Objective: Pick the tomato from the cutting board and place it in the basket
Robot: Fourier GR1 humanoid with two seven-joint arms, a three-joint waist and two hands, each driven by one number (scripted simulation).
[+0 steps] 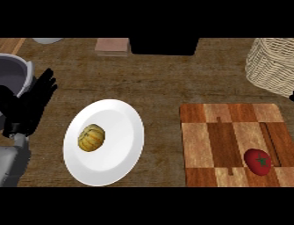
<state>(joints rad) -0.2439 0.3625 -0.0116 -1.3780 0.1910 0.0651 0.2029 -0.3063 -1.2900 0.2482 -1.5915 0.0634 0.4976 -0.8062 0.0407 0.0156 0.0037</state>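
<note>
The red tomato (259, 161), round with a dark green stem star on top, lies on the lower right part of the wooden checkered cutting board (224, 136), well apart from the woven pale basket (277, 66) that stands at the upper right.

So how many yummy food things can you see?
2. A red tomato sits on the cutting board at the right, and a yellow squash lies on the white plate. The basket might hide more inside.
</note>
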